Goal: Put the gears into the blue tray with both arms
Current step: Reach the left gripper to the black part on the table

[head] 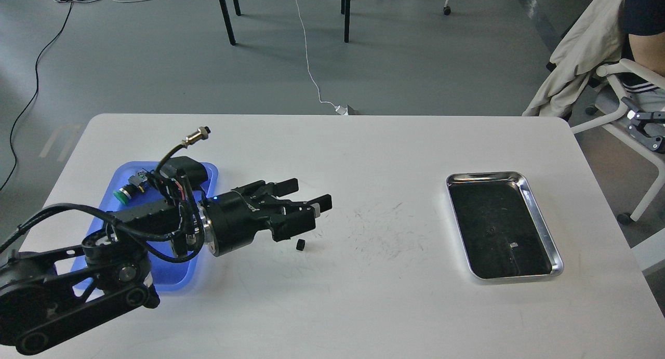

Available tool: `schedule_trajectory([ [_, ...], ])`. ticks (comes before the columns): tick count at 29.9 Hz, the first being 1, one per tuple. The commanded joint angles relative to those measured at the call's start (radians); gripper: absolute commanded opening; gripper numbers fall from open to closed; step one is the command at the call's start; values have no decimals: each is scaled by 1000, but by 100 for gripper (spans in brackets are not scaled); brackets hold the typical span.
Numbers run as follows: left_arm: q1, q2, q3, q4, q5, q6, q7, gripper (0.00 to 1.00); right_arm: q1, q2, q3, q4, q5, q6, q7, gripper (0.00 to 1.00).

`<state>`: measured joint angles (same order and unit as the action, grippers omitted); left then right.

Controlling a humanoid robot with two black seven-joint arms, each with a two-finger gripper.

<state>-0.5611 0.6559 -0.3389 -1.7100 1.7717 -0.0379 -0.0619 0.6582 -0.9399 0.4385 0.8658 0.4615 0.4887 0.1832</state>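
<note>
White table [363, 307], left arm [130, 229] lying in low across blue tray [208, 173] at table's left. Steel tray [540, 213] well apart on the right. Left gripper [309, 195] past the tray's right edge, fingers spread, holding nothing. Green push button [123, 194] in the tray's far corner. One gear [300, 244] on the table just below the gripper, outside the blue tray.

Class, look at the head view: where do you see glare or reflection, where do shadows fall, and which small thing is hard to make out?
Head view: the steel tray shows bright glare along its rim and a dull reflection in its dark bottom; soft shadow lies under the left claw on the white table; the arm tints the blue tray darker; the gear is too small to show teeth.
</note>
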Motion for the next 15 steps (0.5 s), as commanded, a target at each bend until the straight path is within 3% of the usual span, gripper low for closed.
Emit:
schedule_trajectory([
  [1,15,-71,38,99,170,4,1,98,-11,114,6,-106,14,0,-1,96],
  [15,102,-159,38,332,400,59,-9,90,-49,182,2,-83,13,0,1,97],
])
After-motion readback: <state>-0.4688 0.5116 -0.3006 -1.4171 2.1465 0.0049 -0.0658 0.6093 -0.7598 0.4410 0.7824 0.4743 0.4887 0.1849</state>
